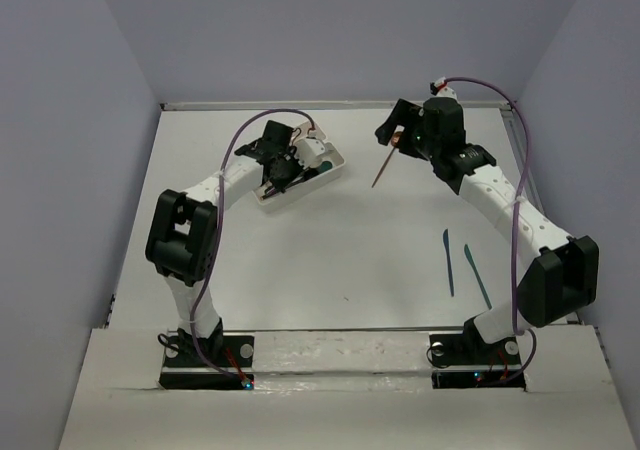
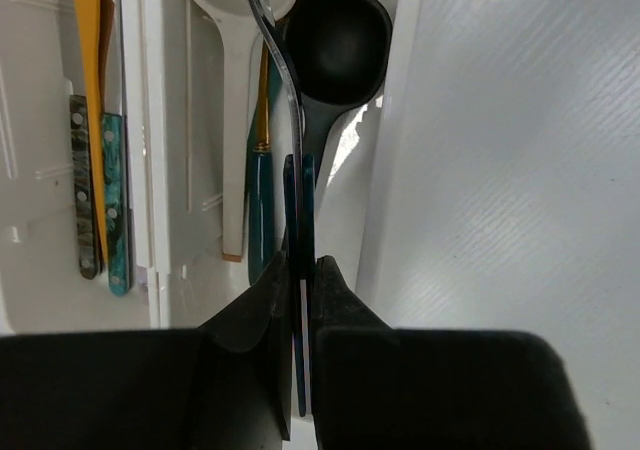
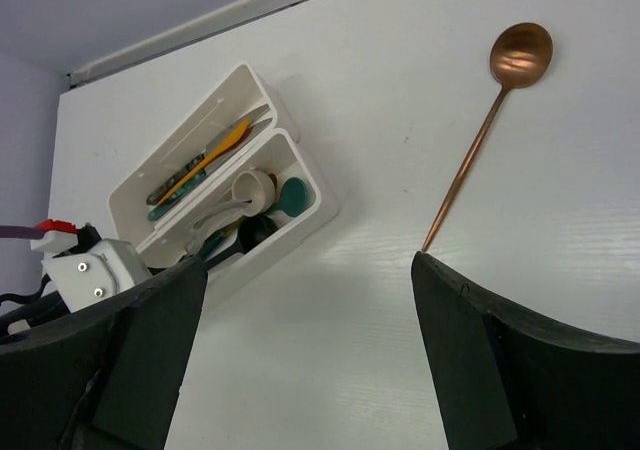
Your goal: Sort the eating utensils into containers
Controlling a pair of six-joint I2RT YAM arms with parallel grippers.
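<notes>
Two white containers [image 1: 338, 162] stand side by side at the back left; they also show in the right wrist view [image 3: 300, 155]. My left gripper [image 1: 283, 173] hangs over them, shut [image 2: 300, 265] on a utensil with a silver neck and a dark blue handle [image 2: 298, 195]. Under it lie a black spoon [image 2: 338, 50], a cream spoon [image 2: 234, 120] and a teal handle [image 2: 260, 205]. The other tray holds an orange knife [image 2: 90, 70] and a teal-handled knife [image 2: 116, 210]. My right gripper [image 1: 392, 130] stands wide open [image 3: 310, 265] above a copper spoon [image 3: 470, 150], whose handle tip shows at my right fingertip [image 3: 425, 270].
Two slim teal utensils [image 1: 449, 262] [image 1: 477, 275] lie on the table at the right, beside my right arm. The table's back edge [image 1: 340, 104] runs just behind both grippers. A grey-handled knife [image 2: 80, 200] lies at the left of the knife tray.
</notes>
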